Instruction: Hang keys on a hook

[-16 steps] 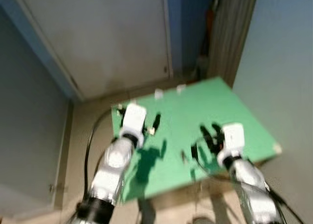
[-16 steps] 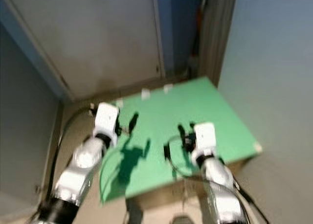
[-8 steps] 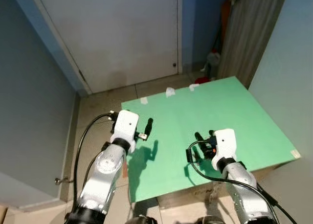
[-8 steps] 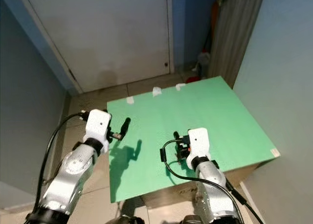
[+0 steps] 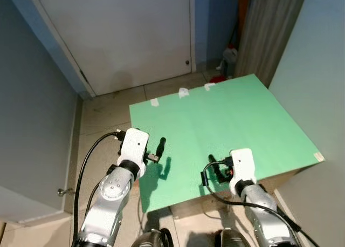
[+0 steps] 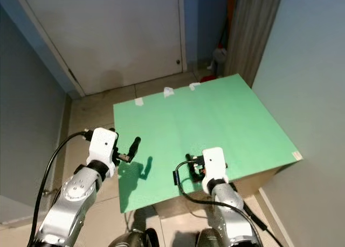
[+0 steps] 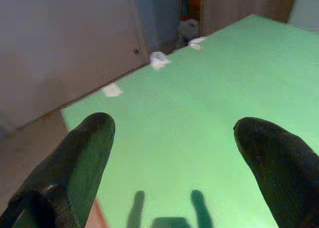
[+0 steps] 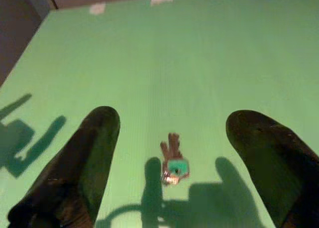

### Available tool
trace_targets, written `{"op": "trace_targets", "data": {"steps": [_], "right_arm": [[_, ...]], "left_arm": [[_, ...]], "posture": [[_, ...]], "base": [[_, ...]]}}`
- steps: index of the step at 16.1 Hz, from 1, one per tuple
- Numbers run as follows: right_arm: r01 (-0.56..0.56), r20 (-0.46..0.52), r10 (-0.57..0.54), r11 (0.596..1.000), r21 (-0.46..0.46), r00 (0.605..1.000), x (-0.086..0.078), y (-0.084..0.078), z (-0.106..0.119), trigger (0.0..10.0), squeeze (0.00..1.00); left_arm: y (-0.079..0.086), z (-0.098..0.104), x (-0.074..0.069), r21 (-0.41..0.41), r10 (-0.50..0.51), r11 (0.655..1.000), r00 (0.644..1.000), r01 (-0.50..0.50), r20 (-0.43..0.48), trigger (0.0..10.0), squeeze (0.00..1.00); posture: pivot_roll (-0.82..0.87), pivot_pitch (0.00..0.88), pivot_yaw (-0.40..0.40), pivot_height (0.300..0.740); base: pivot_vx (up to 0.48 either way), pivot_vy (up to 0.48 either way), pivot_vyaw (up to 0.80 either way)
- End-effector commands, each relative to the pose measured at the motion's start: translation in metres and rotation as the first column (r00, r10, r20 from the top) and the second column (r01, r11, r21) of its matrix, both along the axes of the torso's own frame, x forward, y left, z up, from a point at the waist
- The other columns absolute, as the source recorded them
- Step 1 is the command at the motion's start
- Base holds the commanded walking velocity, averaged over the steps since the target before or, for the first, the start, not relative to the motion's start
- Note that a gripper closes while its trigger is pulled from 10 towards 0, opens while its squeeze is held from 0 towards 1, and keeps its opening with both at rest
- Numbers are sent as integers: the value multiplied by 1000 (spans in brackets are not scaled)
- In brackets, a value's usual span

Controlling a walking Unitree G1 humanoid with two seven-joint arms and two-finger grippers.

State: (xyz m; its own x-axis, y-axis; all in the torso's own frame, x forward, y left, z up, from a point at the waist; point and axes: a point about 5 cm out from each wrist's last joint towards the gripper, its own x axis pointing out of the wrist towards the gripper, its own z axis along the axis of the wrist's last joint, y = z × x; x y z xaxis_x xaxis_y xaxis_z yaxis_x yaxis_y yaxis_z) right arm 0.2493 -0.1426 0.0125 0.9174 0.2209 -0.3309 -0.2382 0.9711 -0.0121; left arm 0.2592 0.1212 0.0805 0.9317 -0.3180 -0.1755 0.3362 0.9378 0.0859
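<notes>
A bunch of keys (image 8: 172, 166) (with a green tag) lies flat on the green desk (image 5: 242, 117), between the spread fingers of the right pincer (image 8: 169, 138), untouched. The left pincer (image 7: 174, 138), also released, hovers over the desk's near corner, away from the keys.

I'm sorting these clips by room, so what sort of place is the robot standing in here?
Probably a home entryway or hallway: a closed white door in blue walls, a tiled floor, and a green-topped table by the door with keys lying on it.
</notes>
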Motion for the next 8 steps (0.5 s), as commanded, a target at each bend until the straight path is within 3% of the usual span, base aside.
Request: {"op": "trace_targets", "data": {"steps": [1,5,8], "right_arm": [[-11,-22,11,1000,15,1000,-1,4,-3,10000,0],[-60,-41,60,998,15,997,0,5,-10,10000,0],[-65,-66,65,998,-4,996,4,3,-16,10000,0]], "left_arm": [[2,4,-4,-15,-22,1000,1000,22,15,10000,0],[12,-10,-49,84,-25,996,1000,24,3,10000,0],[11,4,-71,123,-5,992,999,1,33,10000,0]], "posture": [[-123,153,148,740],[-41,275,102,740],[59,356,97,740]], "base": [[0,0,0],[0,0,0],[0,0,0]]}}
